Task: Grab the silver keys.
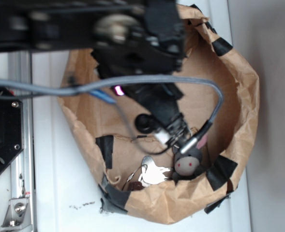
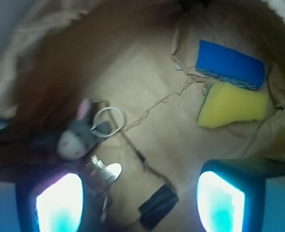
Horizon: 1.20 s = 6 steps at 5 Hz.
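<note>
The silver keys (image 1: 152, 173) lie on the floor of a brown paper bag, near its front wall. In the wrist view the keys (image 2: 103, 173) show just right of the left finger pad (image 2: 60, 203). My gripper (image 2: 140, 203) is open, its two glowing pads wide apart, with the bag floor between them. From outside, the gripper (image 1: 173, 133) hangs inside the bag, above and a little behind the keys. A grey donkey plush (image 1: 187, 166) with a round metal ring (image 2: 108, 122) lies right beside the keys.
The paper bag (image 1: 239, 96) has tall crumpled walls patched with black tape (image 1: 105, 150). A blue sponge (image 2: 229, 64) and a yellow sponge (image 2: 233, 105) rest at the bag's far side. A grey cable (image 1: 132, 83) loops across the arm. Another black tape strip (image 2: 157, 207) lies on the floor.
</note>
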Each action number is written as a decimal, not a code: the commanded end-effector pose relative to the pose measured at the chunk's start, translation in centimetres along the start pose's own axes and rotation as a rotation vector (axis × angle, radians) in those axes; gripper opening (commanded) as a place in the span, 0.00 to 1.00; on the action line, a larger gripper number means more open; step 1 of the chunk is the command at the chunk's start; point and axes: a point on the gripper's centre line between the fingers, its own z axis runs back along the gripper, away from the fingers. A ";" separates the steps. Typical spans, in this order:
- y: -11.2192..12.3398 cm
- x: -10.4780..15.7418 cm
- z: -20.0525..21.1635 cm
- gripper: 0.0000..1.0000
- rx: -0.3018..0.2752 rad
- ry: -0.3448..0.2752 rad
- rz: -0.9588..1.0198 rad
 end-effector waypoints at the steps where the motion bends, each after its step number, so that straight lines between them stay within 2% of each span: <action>1: 1.5 3.0 -1.2 1.00 -0.002 -0.075 0.158; 2: 1.2 2.4 -3.4 1.00 0.055 -0.059 0.099; 4: -0.6 0.2 -4.8 1.00 0.047 0.196 0.019; 6: -0.8 0.0 -3.0 1.00 0.003 0.233 0.022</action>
